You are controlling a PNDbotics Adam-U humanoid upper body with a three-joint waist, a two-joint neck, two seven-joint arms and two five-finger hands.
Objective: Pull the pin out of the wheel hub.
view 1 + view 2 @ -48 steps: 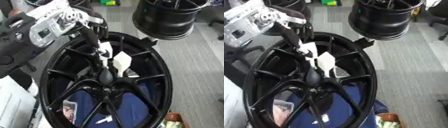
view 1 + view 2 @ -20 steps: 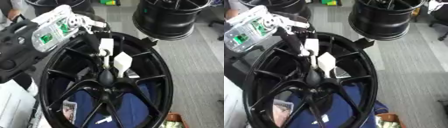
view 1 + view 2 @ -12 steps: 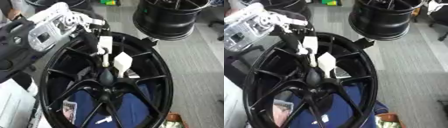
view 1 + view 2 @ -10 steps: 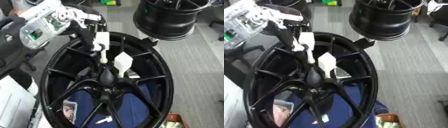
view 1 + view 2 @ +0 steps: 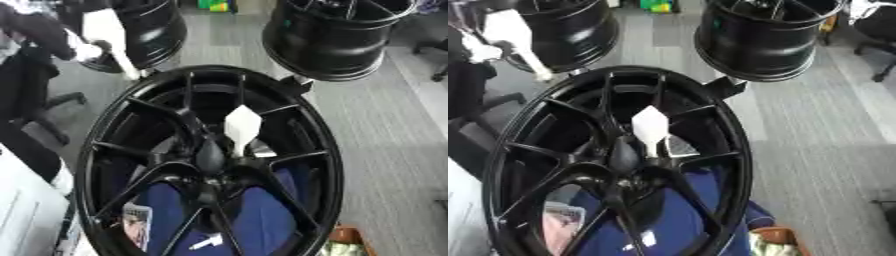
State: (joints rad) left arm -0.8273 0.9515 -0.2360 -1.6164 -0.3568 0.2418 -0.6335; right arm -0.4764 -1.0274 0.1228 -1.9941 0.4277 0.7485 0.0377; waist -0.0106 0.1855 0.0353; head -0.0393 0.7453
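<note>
Left hand [image 5: 35, 35] has lifted one white pin [image 5: 109, 37] clear of hub [image 5: 210, 160], fingers closed on it; second pin [image 5: 242, 127] remains.

Three black wheel rims are showing: one spoked wheel hub [image 5: 210, 165] in front, two barrel rims [image 5: 328, 37] [image 5: 144, 30] behind. Two white pins [image 5: 241, 127] [image 5: 109, 37] are showing.

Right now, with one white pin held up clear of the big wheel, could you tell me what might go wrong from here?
1. The raised white pin at the left hand is blurred and sits right beside a spare black rim; it may strike it or slip free.
2. A second white pin stands in the wheel hub; a hand reaching back in between the spokes could knock or jam it.
</note>
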